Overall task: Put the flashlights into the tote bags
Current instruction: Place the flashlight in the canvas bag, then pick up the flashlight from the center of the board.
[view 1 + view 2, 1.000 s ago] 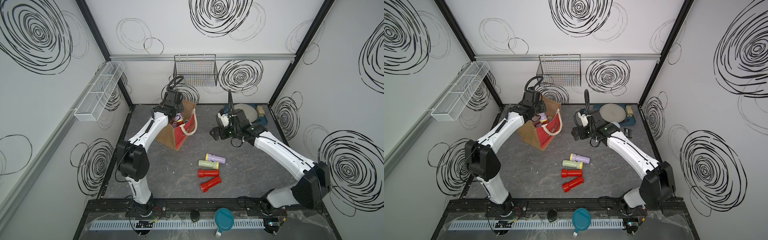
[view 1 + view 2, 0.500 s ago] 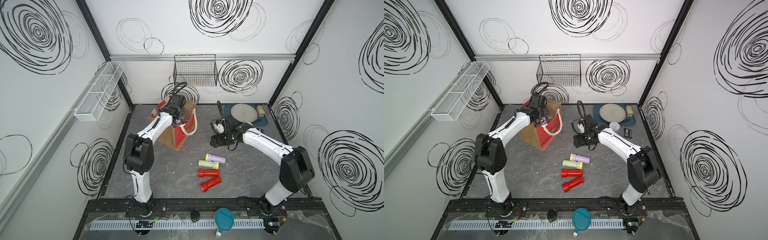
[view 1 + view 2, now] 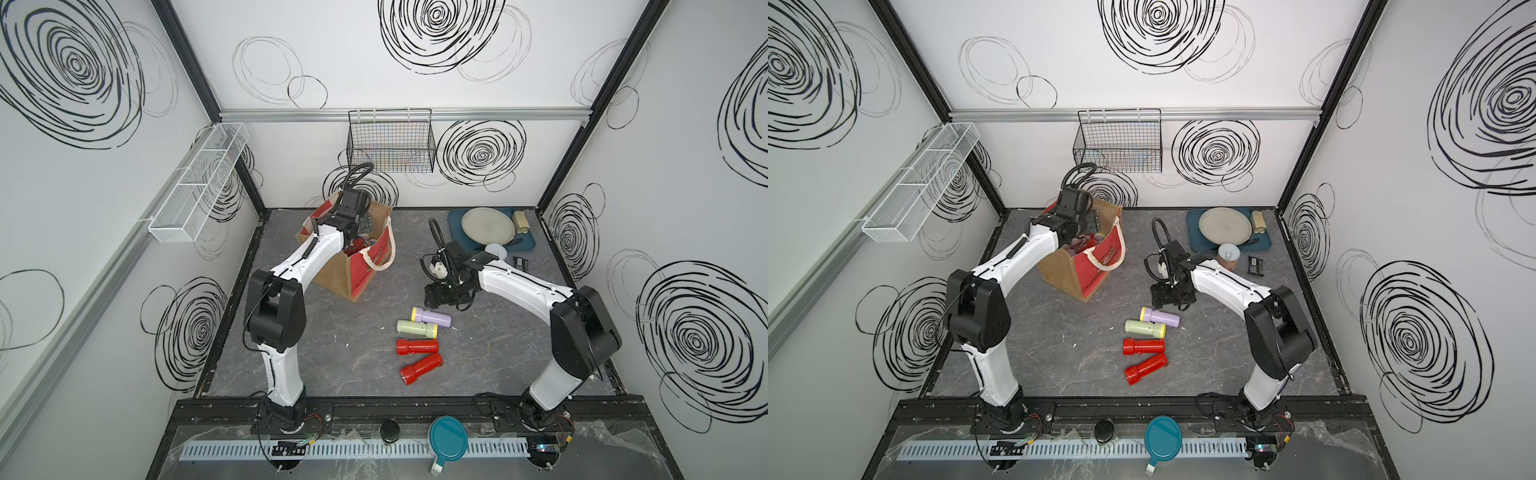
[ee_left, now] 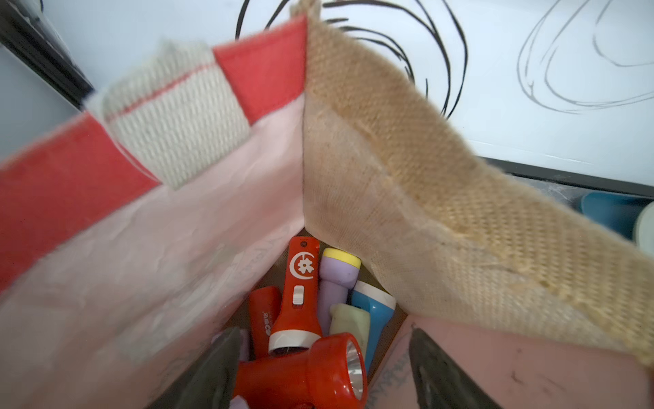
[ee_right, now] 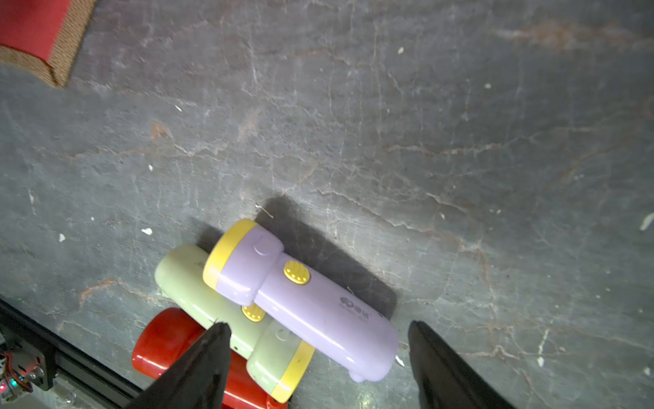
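The brown jute tote bag point(image 3: 332, 278) with red panels stands at the back left in both top views. My left gripper point(image 4: 320, 368) reaches down into the tote bag point(image 4: 424, 159), open. A red flashlight point(image 4: 304, 375) lies loose between its fingers on a pile of several flashlights. On the table lie a lilac flashlight point(image 3: 432, 318), a pale green one point(image 3: 415, 329) and two red ones point(image 3: 417, 346) point(image 3: 420, 368). My right gripper point(image 3: 434, 295) hovers open just behind them. In the right wrist view the right gripper point(image 5: 318, 354) straddles the tail of the lilac flashlight point(image 5: 304, 294) without touching it.
A blue tray point(image 3: 457, 218) with a grey plate point(image 3: 488, 226) and a tan can point(image 3: 521, 220) sits at the back right. In front of the tray are a white-lidded can point(image 3: 496, 251) and a small black object point(image 3: 520, 262). A black wire basket point(image 3: 390, 141) hangs on the back wall.
My left gripper sank into the bag and opened, letting go of the red flashlight. My right arm swung back and down towards the flashlights on the table, its jaws narrowing a little.
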You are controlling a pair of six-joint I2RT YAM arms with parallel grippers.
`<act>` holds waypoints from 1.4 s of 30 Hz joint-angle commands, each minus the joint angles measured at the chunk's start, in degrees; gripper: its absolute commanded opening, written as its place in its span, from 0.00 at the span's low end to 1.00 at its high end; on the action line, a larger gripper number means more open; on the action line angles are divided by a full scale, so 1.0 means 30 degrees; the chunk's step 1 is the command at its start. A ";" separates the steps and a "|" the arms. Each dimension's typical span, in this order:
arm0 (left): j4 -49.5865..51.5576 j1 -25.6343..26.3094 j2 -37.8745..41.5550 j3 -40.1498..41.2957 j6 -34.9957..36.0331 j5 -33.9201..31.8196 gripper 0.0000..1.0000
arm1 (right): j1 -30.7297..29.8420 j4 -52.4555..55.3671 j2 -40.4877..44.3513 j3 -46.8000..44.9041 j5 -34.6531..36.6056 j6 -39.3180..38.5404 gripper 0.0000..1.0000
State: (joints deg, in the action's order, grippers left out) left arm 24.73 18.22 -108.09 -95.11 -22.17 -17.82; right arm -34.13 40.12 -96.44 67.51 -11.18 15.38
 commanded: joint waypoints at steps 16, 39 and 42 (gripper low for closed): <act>-0.1439 0.2225 0.7748 0.3366 0.2081 0.5194 0.99 | -0.0593 0.0525 0.0365 -0.1730 0.0610 0.0065 0.76; -0.3604 0.3698 1.2005 0.7671 -0.1285 0.5985 0.99 | -0.0699 -0.1512 -0.1401 -0.2693 0.1586 -0.0511 0.69; -0.3732 0.3652 1.2152 0.7753 -0.1509 0.5946 0.99 | -0.0709 -0.1623 -0.1685 -0.2609 0.1639 -0.0696 0.66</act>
State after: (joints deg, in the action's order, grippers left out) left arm 17.37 29.23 -73.32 -72.49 -24.82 -0.23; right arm -36.01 35.88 -100.22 59.68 -7.18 14.52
